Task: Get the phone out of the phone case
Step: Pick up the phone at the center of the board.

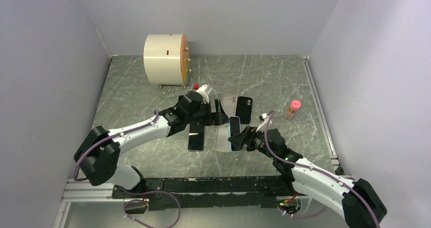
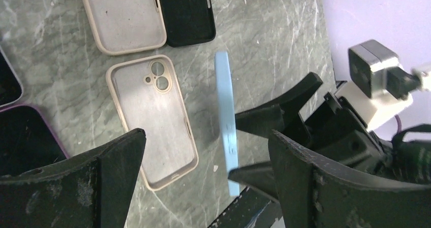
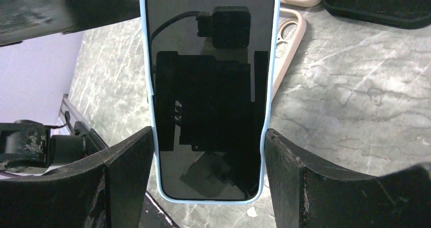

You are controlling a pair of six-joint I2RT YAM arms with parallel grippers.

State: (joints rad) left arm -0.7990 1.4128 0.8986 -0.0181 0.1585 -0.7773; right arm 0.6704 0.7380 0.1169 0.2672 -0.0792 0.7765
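Jaws of the right gripper (image 3: 208, 152) squeeze the sides of the phone (image 3: 206, 86), which sits inside its blue case (image 2: 225, 121), held up over the table (image 3: 356, 111). On the left gripper (image 2: 203, 141) the jaws are spread wide, holding nothing. The phone is not out yet, so I think nearly all the work is left.

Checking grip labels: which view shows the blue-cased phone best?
Right wrist: the blue-cased phone faces the camera, screen and case rim clear, clamped by the right gripper. Left wrist shows only its thin blue edge. Top external shows it small, at the gripper's tip.
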